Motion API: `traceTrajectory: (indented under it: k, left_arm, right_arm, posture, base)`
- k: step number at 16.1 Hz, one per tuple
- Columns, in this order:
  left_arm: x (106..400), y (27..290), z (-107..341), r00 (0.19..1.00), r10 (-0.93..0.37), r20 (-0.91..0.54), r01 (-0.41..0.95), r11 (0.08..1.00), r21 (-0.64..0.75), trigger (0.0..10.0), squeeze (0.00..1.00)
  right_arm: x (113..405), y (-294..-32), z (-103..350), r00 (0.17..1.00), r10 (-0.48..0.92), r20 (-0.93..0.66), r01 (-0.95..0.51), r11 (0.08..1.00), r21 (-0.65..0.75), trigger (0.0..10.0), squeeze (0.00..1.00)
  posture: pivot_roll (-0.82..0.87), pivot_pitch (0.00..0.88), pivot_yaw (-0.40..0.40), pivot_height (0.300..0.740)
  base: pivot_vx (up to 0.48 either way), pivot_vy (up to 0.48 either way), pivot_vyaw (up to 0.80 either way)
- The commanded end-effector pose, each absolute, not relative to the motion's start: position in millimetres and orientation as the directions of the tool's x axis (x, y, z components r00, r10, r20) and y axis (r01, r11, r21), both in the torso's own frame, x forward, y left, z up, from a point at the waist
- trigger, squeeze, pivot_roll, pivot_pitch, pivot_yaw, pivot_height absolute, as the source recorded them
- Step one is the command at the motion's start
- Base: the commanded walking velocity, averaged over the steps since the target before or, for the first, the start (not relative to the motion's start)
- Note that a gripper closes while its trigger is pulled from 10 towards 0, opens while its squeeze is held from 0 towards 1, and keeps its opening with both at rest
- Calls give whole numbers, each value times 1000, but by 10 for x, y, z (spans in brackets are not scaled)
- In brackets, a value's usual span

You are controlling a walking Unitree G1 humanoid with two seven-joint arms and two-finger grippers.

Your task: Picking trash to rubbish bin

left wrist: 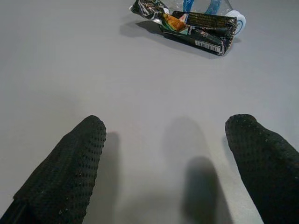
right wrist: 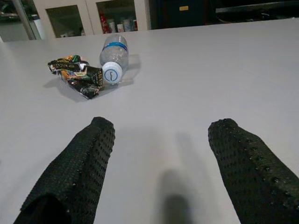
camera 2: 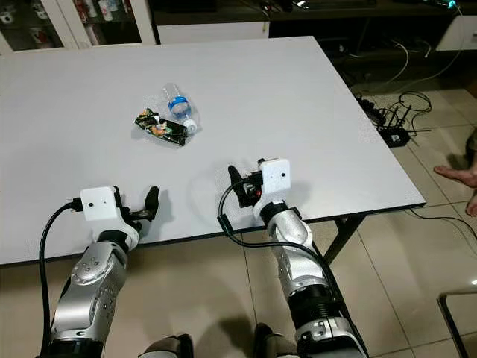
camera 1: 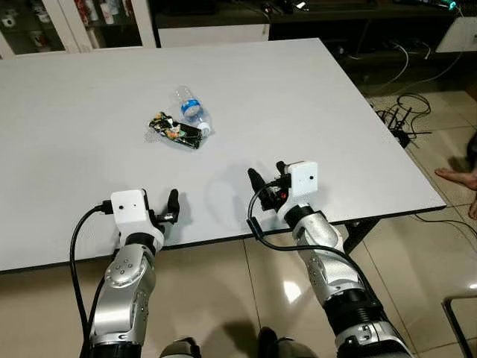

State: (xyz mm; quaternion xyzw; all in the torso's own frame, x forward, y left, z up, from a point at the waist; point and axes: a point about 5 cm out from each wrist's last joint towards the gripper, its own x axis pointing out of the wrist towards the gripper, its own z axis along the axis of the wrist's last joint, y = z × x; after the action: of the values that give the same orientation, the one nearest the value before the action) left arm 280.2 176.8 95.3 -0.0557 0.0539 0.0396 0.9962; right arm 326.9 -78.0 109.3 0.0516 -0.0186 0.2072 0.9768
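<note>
A clear plastic bottle with a blue label lies on its side on the white table. A crumpled dark snack wrapper lies against it, on the side nearer to me. My left gripper rests open at the table's near edge, well short of the trash, with nothing between its fingers. My right gripper hovers open over the near edge, to the right of the trash and short of it. The right wrist view has the bottle and wrapper ahead of its fingers.
Cables and a power strip lie on the tiled floor right of the table. A person's bare foot is at the far right. A metal chair frame stands at the lower right. Glass-door cabinets line the back.
</note>
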Motion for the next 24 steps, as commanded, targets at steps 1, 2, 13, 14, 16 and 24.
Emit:
traceTrajectory:
  k: [1,2,13,14,16,24]
  left_arm:
    - [2798,1792,982,992,76,-103,-87,991,-100,10000,0]
    - [2792,1793,982,992,77,-103,-87,991,-99,10000,0]
    - [2786,1781,980,992,63,-107,-74,992,-102,10000,0]
    - [2789,1776,980,992,63,-107,-74,992,-101,10000,0]
    - [2787,1771,979,992,64,-109,-75,993,-96,10000,0]
    - [2775,1773,975,991,70,-115,-81,992,-93,10000,0]
  right_arm:
    - [3262,-781,1114,911,407,62,-411,907,90,10000,0]
    - [3256,-784,1112,911,407,62,-411,907,89,10000,0]
    - [3212,-783,1107,910,410,62,-414,906,89,10000,0]
    - [3211,-786,1106,910,409,62,-413,906,88,10000,0]
    - [3210,-790,1104,911,408,61,-412,907,88,10000,0]
    - [3209,-790,1102,914,402,60,-406,909,90,10000,0]
  posture:
    - [-2,160,6,740]
    - [-2,163,8,740]
    - [-4,175,8,740]
    - [-4,175,8,740]
    - [-4,175,8,740]
    - [-3,176,13,740]
  base:
    - [0,0,0]
    - [0,0,0]
    - [349,0,0]
    - [390,0,0]
    - [381,0,0]
    - [135,0,0]
